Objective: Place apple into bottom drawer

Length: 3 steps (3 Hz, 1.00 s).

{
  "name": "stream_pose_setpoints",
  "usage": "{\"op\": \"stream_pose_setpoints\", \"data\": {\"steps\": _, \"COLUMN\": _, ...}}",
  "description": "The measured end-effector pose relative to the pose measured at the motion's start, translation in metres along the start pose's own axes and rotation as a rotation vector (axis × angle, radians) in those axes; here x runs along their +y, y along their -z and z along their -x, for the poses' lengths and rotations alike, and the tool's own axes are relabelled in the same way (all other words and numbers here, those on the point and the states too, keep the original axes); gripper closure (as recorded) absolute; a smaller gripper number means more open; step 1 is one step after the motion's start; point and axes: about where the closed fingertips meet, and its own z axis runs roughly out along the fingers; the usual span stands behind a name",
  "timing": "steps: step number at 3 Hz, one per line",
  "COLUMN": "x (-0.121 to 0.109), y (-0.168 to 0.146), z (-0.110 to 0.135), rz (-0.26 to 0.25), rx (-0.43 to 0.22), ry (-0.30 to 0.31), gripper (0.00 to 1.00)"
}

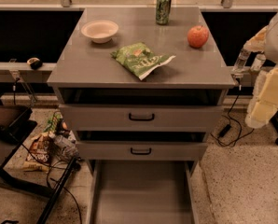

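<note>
The red-orange apple (198, 36) sits on the grey cabinet top (83, 64) near its right edge, just in front of the green can (163, 8). The bottom drawer (141, 195) is pulled out towards me, and its flat grey floor is bare. My gripper (248, 65) hangs off the cabinet's right side, to the right of the apple and lower than it, beside the top's front right corner. Its two pale fingers point down with a gap between them and hold nothing.
A white bowl (100, 31) and a green chip bag (141, 59) lie on the cabinet top. The two upper drawers (141, 117) with black handles are partly open. Snack packets and cables (45, 146) litter the floor at left. A black cable (230, 125) lies at right.
</note>
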Motion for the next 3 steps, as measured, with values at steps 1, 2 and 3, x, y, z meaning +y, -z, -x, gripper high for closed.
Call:
{"op": "stream_pose_setpoints", "data": {"steps": 1, "x": 0.0, "y": 0.0, "z": 0.0, "rz": 0.0, "rx": 0.0, "ry": 0.0, "gripper": 0.0}}
{"op": "stream_pose_setpoints", "data": {"steps": 2, "x": -0.003, "y": 0.003, "z": 0.0, "rz": -0.014, "rx": -0.011, "ry": -0.014, "gripper": 0.0}}
{"op": "stream_pose_setpoints", "data": {"steps": 3, "x": -0.02, "y": -0.001, "z": -0.001, "rz": -0.053, "rx": -0.081, "ry": -0.063, "gripper": 0.0}}
